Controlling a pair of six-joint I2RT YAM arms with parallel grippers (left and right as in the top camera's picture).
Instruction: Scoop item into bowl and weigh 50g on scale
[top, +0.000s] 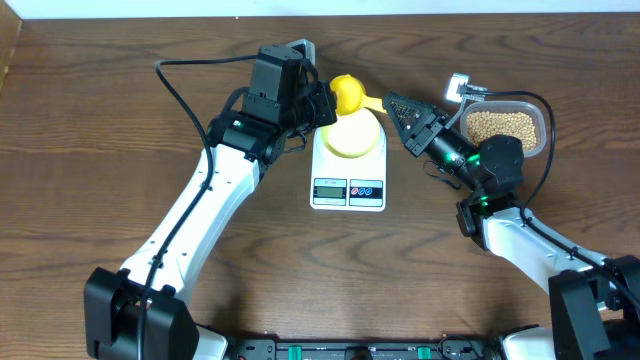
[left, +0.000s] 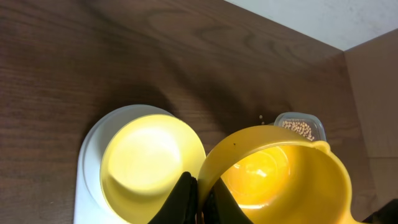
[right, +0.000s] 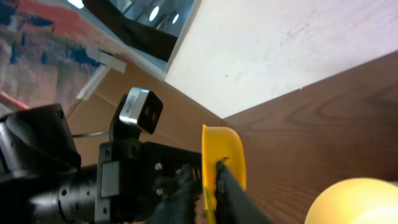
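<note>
The white scale (top: 347, 188) sits mid-table with the pale yellow bowl (top: 353, 137) on its platform; the bowl (left: 151, 163) looks empty. Just behind the bowl a bright yellow scoop (top: 346, 93) hangs, empty inside (left: 264, 177). My left gripper (top: 323, 105) is shut on the scoop's rim (left: 200, 184). The scoop's handle (top: 372, 101) points right, and my right gripper (top: 391, 104) is shut on it (right: 206, 170), a finger on each side. The item, tan beans (top: 503, 125), lies in a clear tub at the right (left: 297, 128).
The clear tub (top: 541, 130) stands right of the scale, behind my right arm. A loose bean (left: 261, 119) lies on the wood near it. A white wall borders the table's far edge (right: 298, 43). My right wrist camera faces the left gripper closely.
</note>
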